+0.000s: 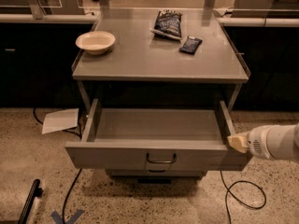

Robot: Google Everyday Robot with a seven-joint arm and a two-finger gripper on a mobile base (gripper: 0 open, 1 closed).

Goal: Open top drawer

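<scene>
Grey metal makes up the top drawer (pixel 117 155), which stands pulled well out from under the counter (pixel 154 62), its shallow tray bare to view and its front panel hanging forward over the speckled floor (pixel 271 199). A small dark bail handle (pixel 161 159) sits at the centre of that front. Below it, only the lower edge of a narrower drawer (pixel 156 173) shows, tucked back under the open one.

The pincer (pixel 238 143) is at the right end of the drawer front, its pale tan tip touching or just beside the top corner of the panel; I cannot tell whether it is spread or pressed together. The white arm (pixel 275 143) behind it reaches in from the right edge of the view, roughly level with the drawer's rim.

On the counter, a cream bowl (pixel 95 42) rests near the left edge. A dark snack bag (pixel 168 24) lies toward the back, right of centre, and a small dark packet (pixel 190 45) lies just in front of it to the right, apart from it.

On the floor, a white sheet of paper (pixel 60 120) lies left of the cabinet, and a black cable (pixel 239 195) loops at the lower right.
</scene>
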